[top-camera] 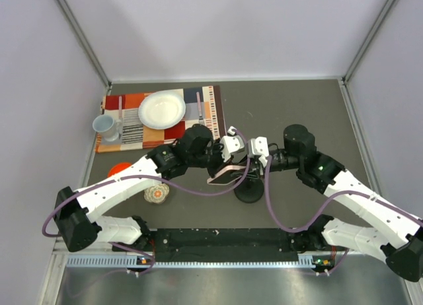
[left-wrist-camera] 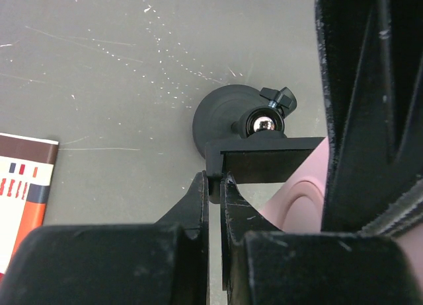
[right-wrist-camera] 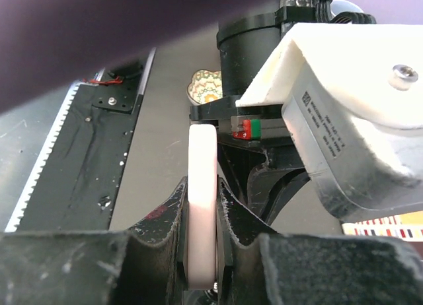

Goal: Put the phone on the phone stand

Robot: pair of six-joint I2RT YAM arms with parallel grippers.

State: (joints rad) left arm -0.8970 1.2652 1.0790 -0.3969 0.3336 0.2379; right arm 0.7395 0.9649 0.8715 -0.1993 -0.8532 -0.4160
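The phone (top-camera: 221, 177), black glass with a pale pink case, hangs tilted above the table just left of the phone stand's round black base (top-camera: 249, 193). My right gripper (top-camera: 246, 165) is shut on the phone; in the right wrist view its fingers (right-wrist-camera: 201, 252) clamp the pink case edge (right-wrist-camera: 201, 179) on both sides. My left gripper (top-camera: 228, 161) is shut on a corner of the stand's flat black cradle plate (left-wrist-camera: 264, 161); its fingertips (left-wrist-camera: 215, 181) pinch it. The stand's disc base (left-wrist-camera: 221, 117) and ball joint sit beyond. The pink case back (left-wrist-camera: 304, 199) shows right of the cradle.
A striped placemat (top-camera: 205, 110) at the back left holds a white plate (top-camera: 162, 109) and a pale mug (top-camera: 106, 127). An orange object (top-camera: 120, 168) and a small patterned round thing (top-camera: 156, 194) lie left of the stand. A black strip (top-camera: 218, 239) runs along the near edge.
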